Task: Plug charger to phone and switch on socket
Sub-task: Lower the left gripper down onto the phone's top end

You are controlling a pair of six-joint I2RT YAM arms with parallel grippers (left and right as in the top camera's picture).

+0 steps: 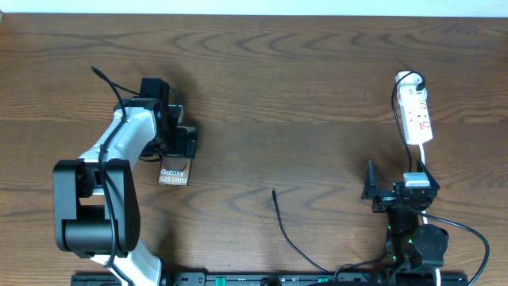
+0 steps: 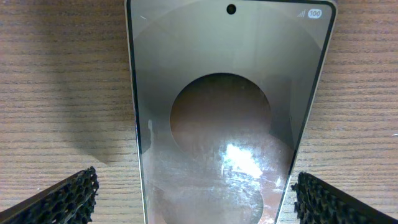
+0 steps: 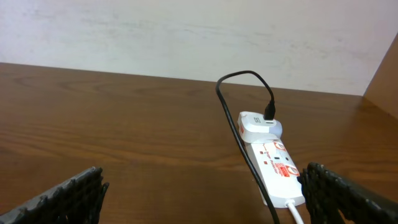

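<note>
1. Phone (image 1: 173,172): lies flat on table (image 1: 278,79), left side, partly under L arm. Nothing is plugged into it.
2. Left gripper (image 2: 196,198): released. Fingers (image 2: 68,199) straddle the phone's long edges w/ a gap each side, no contact. Holds nothing.
3. Charger (image 1: 279,213): thin black cable. Plug tip lies loose on table btw the two arms, well apart from phone.
4. Socket (image 3: 278,167): far right of table, ahead of R arm, near but apart. White adapter (image 3: 260,126) is seated in it w/ a black lead entering. Prob. the charger's far end, but the run is hidden by the R arm. Switch position too small to tell.
5. Right gripper (image 3: 199,194): released, empty, fingers wide, facing socket.
6. Step in hand (judgement): early, L arm positioned to secure phone. Plug-in and switch-on both not yet done.
7. Next move calls for: L fingers closing squarely on phone edges w/o sliding it. Then R arm must pinch the small tip, align it w/ the port end and push straight. Which end has the port cannot be told.
8. Writing: "Galaxy S25 Ultra", white, at phone's near end (overhead view). "100" badge in screen corner near the punch-hole (L wrist view). Red marks on socket not legible.
</note>
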